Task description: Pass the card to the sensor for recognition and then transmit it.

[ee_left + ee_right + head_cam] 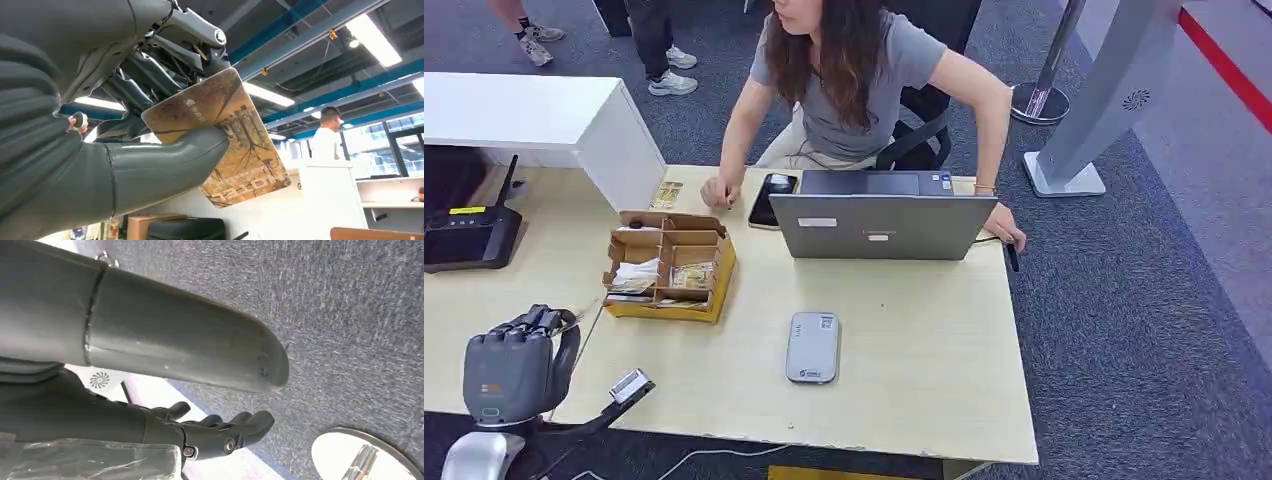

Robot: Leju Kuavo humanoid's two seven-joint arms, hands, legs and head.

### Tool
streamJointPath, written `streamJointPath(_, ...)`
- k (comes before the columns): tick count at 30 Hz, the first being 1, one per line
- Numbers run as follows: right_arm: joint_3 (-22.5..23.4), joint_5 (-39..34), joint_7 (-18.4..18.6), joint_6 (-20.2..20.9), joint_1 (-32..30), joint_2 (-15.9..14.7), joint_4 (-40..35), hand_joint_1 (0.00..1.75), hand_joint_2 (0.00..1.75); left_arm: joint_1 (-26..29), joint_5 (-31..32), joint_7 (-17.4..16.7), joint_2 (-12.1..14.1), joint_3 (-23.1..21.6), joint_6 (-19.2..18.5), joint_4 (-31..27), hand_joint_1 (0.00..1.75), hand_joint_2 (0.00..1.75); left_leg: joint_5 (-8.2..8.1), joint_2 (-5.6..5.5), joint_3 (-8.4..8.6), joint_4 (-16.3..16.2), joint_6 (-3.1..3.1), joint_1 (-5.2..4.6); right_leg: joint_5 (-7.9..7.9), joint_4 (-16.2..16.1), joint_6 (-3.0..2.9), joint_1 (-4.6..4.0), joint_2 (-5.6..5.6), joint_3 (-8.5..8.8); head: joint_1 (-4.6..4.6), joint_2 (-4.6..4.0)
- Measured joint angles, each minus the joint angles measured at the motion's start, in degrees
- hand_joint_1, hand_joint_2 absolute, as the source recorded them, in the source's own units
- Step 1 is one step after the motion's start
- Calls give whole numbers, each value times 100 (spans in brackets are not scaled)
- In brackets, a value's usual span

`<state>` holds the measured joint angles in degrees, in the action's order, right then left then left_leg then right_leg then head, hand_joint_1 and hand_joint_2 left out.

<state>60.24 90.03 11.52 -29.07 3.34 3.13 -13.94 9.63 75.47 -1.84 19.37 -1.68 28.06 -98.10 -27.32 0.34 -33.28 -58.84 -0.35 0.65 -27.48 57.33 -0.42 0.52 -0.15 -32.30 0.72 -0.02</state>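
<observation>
Pinching card [227,145] between left hand [150,125] thumb and darker fingers [150,75]

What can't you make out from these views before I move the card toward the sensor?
- Brown printed card, left wrist view: the thick grey thumb covers part of its face; small print unreadable.
- Same card, head view: the left hand hides it.
- Grey rounded card sensor, head view: markings too small.
- Right hand, right wrist view: partly hidden by its own thumb.

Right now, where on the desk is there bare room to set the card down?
Bare desk right of the grey sensor, and between it and the laptop. Crowded around the cardboard box; the left robot hand holds the card.
</observation>
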Motion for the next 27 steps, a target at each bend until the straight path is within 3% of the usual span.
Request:
streamJointPath(12,-214,0,31,90,46,0,0,0,0,-1012,190,83,-101,-26,153,1008,175,175,2,-1,2,-1,1,0,3,0,-1,0,-2,0,-2,0)
streamJointPath(18,-313,0,52,125,105,-7,0,0,0,-1545,367,125,-181,-273,223,1539,175,175,2,0,2,-2,1,-1,3,0,-1,0,0,0,-2,0)
streamJointPath(27,-409,0,85,151,154,-15,2,0,0,-1894,479,138,-308,-607,339,1906,175,175,2,2,2,-2,1,-1,3,0,-1,0,4,-1,-2,0)
